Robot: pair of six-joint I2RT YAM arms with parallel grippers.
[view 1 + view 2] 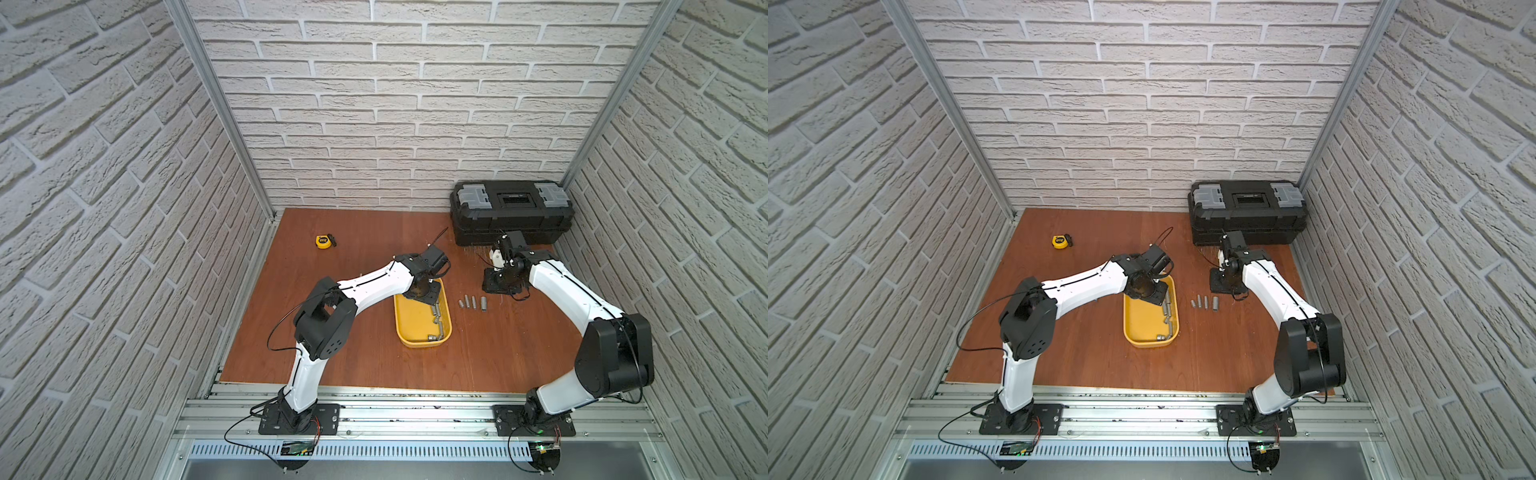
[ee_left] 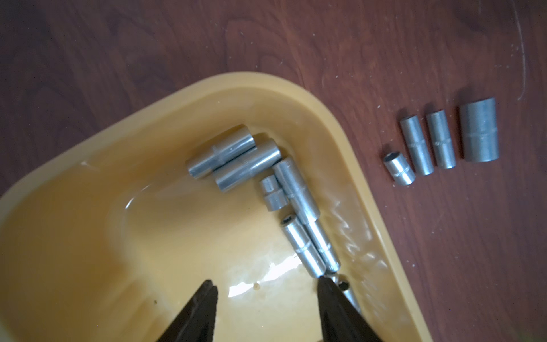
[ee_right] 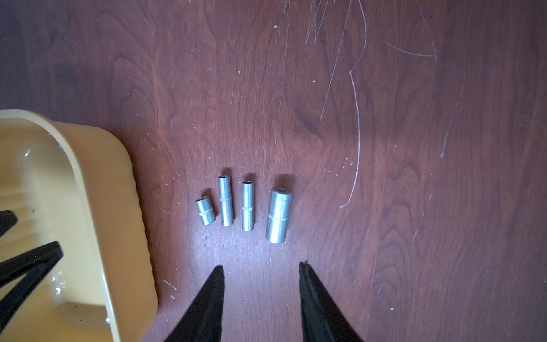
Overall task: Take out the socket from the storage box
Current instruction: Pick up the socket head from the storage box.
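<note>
At the far left, a small yellow tape measure (image 1: 325,241) lay alone on the reddish-brown wooden table (image 1: 374,365). Right of it, my left gripper (image 2: 266,283) hung inside the far end of the storage box (image 2: 236,79), a shallow yellow plastic tub with rounded corners and a glossy floor. Its two black tapered fingers stood apart with nothing between them. One tip seemed to touch the end of a slim socket (image 2: 303,248).

The sockets in the tub (image 2: 296,189), smooth bright steel cylinders with thin knurled bands, lay huddled along its right wall, several touching. I judged this the risk: closing from here could catch only an end, and the slick round metal would squirt away or roll. I might also pinch two neighbours at once, or jam a finger against the wall.

Further right, four sockets (image 3: 248,207) lay in a neat row on the table, near the tub. My right gripper (image 3: 262,266) hovered near them, fingers apart and empty. At the far right stood a black plastic toolbox (image 1: 511,212) with grey latches.
</note>
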